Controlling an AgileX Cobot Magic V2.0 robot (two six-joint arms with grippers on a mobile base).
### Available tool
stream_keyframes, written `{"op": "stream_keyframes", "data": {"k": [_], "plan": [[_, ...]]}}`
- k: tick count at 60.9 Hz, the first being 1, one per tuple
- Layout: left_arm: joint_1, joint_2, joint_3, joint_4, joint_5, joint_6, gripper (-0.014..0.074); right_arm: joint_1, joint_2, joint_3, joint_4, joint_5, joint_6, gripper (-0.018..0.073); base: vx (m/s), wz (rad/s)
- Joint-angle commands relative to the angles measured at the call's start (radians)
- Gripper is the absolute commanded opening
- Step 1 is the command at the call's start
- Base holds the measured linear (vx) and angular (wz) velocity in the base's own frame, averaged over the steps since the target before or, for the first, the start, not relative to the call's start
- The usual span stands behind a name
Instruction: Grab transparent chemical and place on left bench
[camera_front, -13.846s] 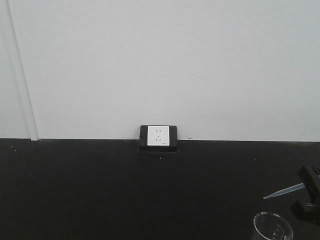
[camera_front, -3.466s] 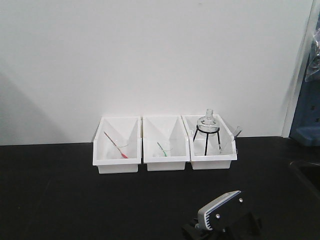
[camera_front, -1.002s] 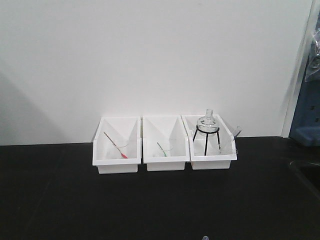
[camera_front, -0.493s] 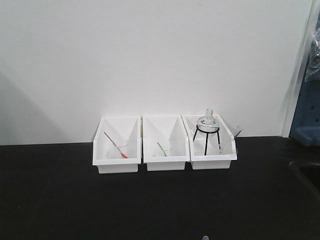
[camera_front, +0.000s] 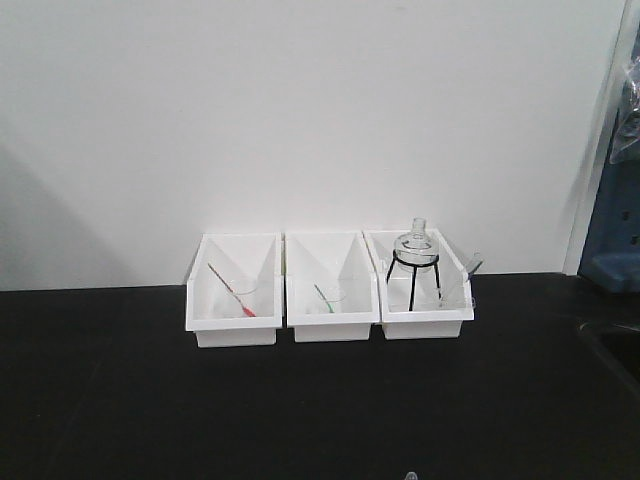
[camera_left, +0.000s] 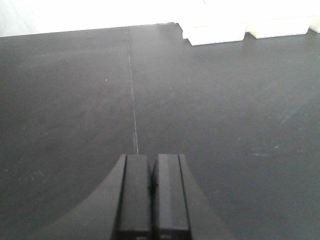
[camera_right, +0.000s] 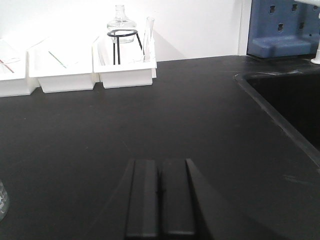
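Three white plastic bins sit side by side at the rear of the left bench (camera_front: 120, 400), a matte black top against a plain white wall (camera_front: 300, 110). Left bin (camera_front: 233, 300): a red pipette (camera_front: 231, 292) leaning diag. inside. Middle bin (camera_front: 332, 298): a green-tinted pipette (camera_front: 323, 298), also leaning. Right bin (camera_front: 418, 297): a clear glass flask (camera_front: 416, 244) on a black wire tripod stand (camera_front: 412, 276), plus a clear tube (camera_right: 148, 31) upright by the bin's right wall.

Left gripper (camera_left: 151, 192): seen in wrist view only, low over bare benchtop, well apart from the bins. Both dark fingers (camera_left: 135, 195) pressed flat together, no gap, nothing between them. A thin seam line (camera_left: 132, 95) in the bench surface runs from the finger tips toward the wall.

Right gripper (camera_right: 160, 197): same condition, fingers (camera_right: 143, 197) closed flush against each other, empty, over bare black surface. A recessed black sink (camera_right: 290, 95) lies to its right; a blue rack (camera_right: 282, 25) stands behind the sink.

Transparent chemical: cannot confirm its position. A small clear item (camera_front: 408, 475) just shows at the bottom edge of the front view, and a clear rounded object (camera_right: 2, 200) is cut off at the left edge of the right wrist view; too little of either is visible to ID.
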Motion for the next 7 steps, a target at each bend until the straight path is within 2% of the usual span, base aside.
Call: {"op": "stream_keyframes", "data": {"k": [1, 7], "plan": [[-0.002, -0.019, 0.016, -0.001, -0.078, -0.008, -0.0003, -0.005, -0.014, 0.006, -0.008, -0.083, 0.001, -0.0008, 0.00, 0.00], [-0.002, -0.019, 0.016, -0.001, -0.078, -0.008, -0.0003, -0.005, -0.014, 0.006, -0.008, -0.083, 0.001, -0.0008, 0.00, 0.00]]}}
